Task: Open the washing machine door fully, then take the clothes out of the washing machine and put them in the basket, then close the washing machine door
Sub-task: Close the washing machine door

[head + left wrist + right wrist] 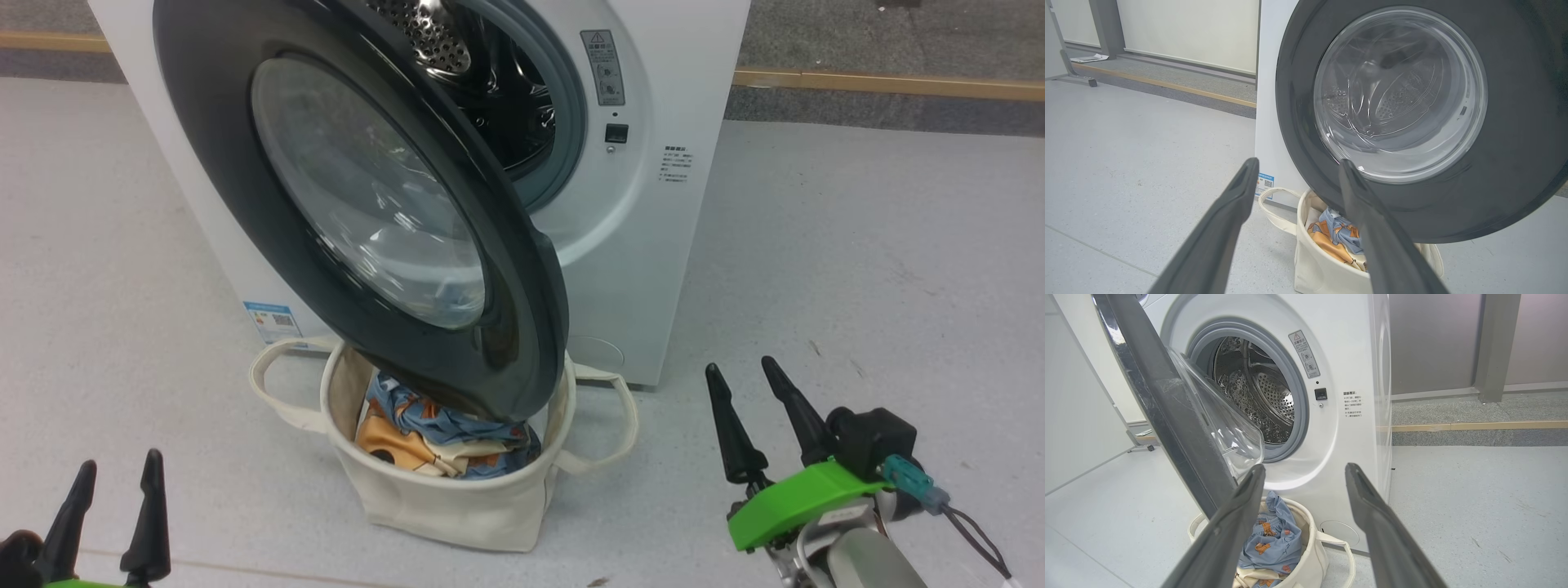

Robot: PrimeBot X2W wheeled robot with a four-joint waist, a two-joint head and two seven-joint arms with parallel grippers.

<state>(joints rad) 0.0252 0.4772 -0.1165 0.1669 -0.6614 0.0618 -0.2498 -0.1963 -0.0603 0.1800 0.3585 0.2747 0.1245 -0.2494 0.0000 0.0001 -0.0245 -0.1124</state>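
1. Head: black-rimmed glass washing machine door [367, 196] half-open over the cream canvas basket [449, 510], parked below the white washing machine [653, 204] for short drops; blue-orange clothes [441, 441] inside the basket.
2. Left wrist: left hand [1299, 162] spread wide, empty, facing the door, likely to push it shut.
3. Right wrist: right hand [1305, 466] spread wide, empty; steel drum [1257, 396] looks bare.

The washing machine [653, 245] stands on the floor [857, 269]. Its door [522, 269] hangs half open, over the basket [457, 506], which sits just before the machine. The clothes [433, 433] lie in the basket. The 2 grippers flank it, well apart: left gripper [120, 460] nearer, right gripper [740, 365] beside.
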